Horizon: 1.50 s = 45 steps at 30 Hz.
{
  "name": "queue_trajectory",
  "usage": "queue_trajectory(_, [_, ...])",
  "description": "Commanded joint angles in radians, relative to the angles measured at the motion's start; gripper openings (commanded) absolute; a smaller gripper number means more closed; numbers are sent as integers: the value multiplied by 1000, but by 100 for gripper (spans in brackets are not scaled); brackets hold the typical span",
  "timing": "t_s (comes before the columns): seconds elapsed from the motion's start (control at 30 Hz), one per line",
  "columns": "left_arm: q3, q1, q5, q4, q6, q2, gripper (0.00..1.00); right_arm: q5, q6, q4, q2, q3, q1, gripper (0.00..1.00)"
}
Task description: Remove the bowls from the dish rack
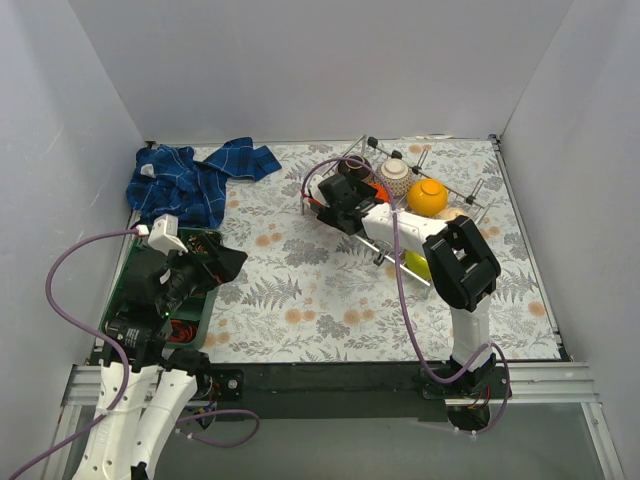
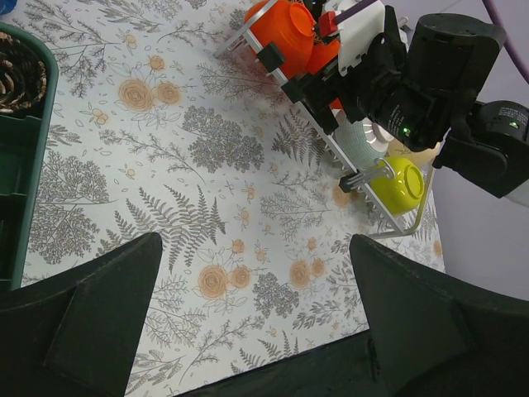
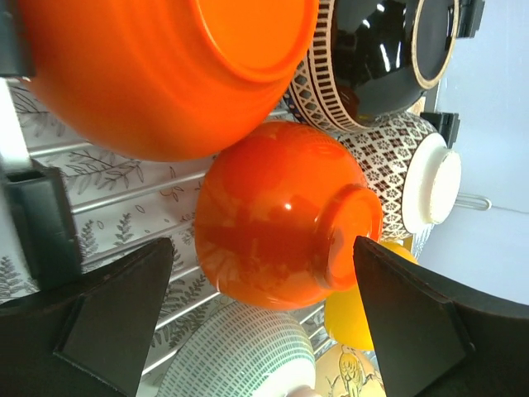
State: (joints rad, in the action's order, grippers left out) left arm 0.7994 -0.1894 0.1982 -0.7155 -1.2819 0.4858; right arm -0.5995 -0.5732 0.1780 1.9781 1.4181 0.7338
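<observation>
1. Top view: the dish rack (image 1: 472, 195) is seen at the far right of the table (image 1: 290, 300), much of it covered by the right arm (image 1: 460, 265). A yellow-orange bowl (image 1: 428, 197) and a patterned bowl (image 1: 395, 177) are seen in it. A lime green bowl (image 1: 416, 264) shows only as a sliver beside the arm. The right gripper (image 1: 338, 192) is held low over the rack's left end, and its opening cannot be judged here. The left gripper (image 1: 228, 262) is held at the edge of a green tray (image 1: 120, 290), well apart from the rack. A blue cloth (image 1: 190, 185) is crumpled at the far left.

2. Left wrist view: the left gripper's fingers (image 2: 99, 322) are spread wide, with only the table between them. The rack is cut off at the top edge. Red-orange bowls (image 2: 289, 29), a mint bowl (image 2: 364, 142) and the lime green bowl are seen in it, and the rest is masked by the right arm. Something brown and scaly in the tray cannot be identified.

3. Right wrist view: one red-orange bowl (image 3: 281, 215) is seen on its side between the widely spread fingers (image 3: 107, 322). Contact cannot be told. The other red-orange bowl (image 3: 165, 66) and a dark brown bowl (image 3: 380, 58) are cut off at the top. A beige bowl (image 3: 351, 372) is barely seen at the bottom edge.
</observation>
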Motion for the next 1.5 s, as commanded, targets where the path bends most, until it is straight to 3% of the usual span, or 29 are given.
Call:
queue_trajectory(0.0, [35, -4, -14, -30, 13, -10, 98, -35, 7, -9, 27, 4, 1, 99])
queue_trajectory(1.1, [43, -4, -46, -47, 36, -1, 98, 50, -66, 29, 105, -79, -19, 99])
queue_trajectory(1.47, [57, -4, -62, -36, 42, 4, 98, 9, -53, 0, 58, -91, -2, 79])
